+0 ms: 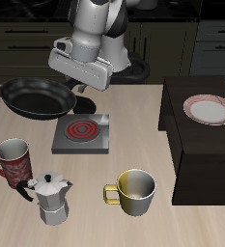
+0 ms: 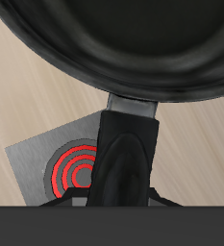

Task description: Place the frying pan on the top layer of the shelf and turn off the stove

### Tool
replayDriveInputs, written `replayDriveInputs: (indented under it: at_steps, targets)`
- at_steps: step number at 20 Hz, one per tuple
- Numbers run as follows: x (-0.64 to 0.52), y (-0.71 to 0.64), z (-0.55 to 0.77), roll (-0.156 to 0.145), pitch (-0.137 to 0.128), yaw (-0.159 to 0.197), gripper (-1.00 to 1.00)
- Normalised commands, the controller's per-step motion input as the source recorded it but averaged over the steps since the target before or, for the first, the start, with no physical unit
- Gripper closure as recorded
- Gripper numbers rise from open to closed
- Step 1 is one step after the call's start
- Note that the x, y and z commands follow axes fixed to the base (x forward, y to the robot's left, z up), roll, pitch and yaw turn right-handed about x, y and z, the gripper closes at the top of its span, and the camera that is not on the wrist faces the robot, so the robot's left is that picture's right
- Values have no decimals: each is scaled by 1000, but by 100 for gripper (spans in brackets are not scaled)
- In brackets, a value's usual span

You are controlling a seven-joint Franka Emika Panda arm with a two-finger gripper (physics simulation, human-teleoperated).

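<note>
Pale wood-grain table (image 1: 182, 227), dark kitchen cabinets (image 1: 27, 43) behind. Big dark box-shaped shelf (image 1: 196, 159) carries white red-rimmed plate (image 1: 209, 110). Round black frying pan (image 1: 34, 96) beside grey square stove (image 1: 83, 135), red coil lit. Gripper (image 1: 82, 81) over pan handle; jaw state unclear.

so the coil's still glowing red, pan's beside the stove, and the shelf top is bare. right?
Not quite: the shelf top isn't bare. The exterior view shows a white red-rimmed plate lying on it. The rest holds: the stove coil shows red, and the pan is beside it, farther back on the table.
</note>
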Motion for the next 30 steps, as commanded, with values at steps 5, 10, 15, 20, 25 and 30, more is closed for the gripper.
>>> replayDriveInputs:
  at_steps: [5,10,15,20,25,30]
  targets:
    - [-92,-178,8,-31,10,165,100]
    - [-30,-186,51,11,20,109,100]
    - [93,-207,60,24,34,121,100]
    - [117,-239,-13,-1,38,160,100]
    - [53,-173,129,12,-5,199,100]
    - [61,-228,217,-10,-23,159,100]
